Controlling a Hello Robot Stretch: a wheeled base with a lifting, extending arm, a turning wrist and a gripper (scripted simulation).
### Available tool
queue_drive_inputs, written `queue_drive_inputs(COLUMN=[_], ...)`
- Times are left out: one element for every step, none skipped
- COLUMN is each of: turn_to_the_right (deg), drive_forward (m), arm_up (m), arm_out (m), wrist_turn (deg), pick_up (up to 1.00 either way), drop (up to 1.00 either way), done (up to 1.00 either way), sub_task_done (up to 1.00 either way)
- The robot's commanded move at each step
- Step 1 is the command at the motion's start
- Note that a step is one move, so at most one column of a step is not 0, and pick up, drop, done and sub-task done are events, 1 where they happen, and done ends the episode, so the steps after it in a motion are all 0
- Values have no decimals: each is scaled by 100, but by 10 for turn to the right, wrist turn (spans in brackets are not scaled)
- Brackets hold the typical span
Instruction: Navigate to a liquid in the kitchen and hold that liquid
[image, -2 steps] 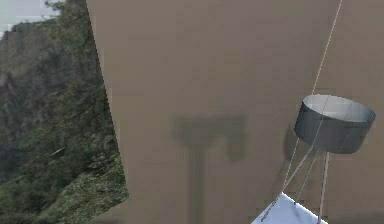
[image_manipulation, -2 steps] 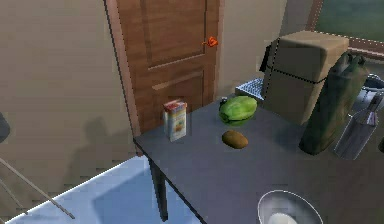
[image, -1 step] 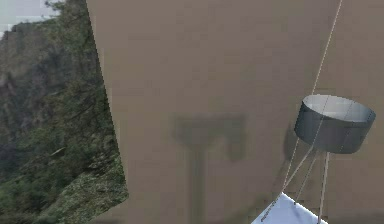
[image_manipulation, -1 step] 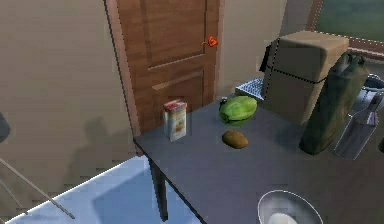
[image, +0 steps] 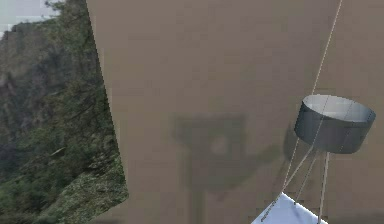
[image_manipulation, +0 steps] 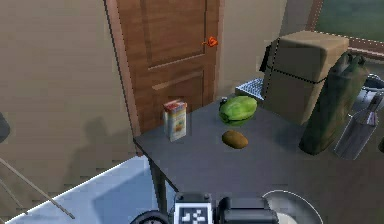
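Note:
In the arm side view a dark table (image_manipulation: 200, 160) carries a tall dark green bottle-shaped thing (image_manipulation: 335, 105) at its far right. Nearer the middle stand a small red and cream carton (image_manipulation: 176, 118), a green leafy lump (image_manipulation: 238, 108) and a small brown lump (image_manipulation: 235, 139). At the bottom edge the arm's white marker square (image_manipulation: 196, 213) shows, with the gripper (image_manipulation: 151, 218) dark just right of it. Its far end is cut off by the picture's edge, so I cannot tell whether it holds anything.
A brown paper bag (image_manipulation: 305, 75) and a grey see-through glass bottle flank the green bottle shape. Behind the table is a brown wooden door (image_manipulation: 170, 55) with a red handle (image_manipulation: 211, 42). The forward view has a tan wall (image: 220, 90), greenery (image: 50, 120) at the left and a grey cylinder (image: 333, 122) on thin wires.

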Motion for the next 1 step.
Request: queue_drive_inputs(turn_to_the_right=[0], drive_forward=[0], arm_up=[0], arm_out=[50], wrist_turn=[0], pick_up=[0], drop=[0], done=[0], sub_task_done=[0])
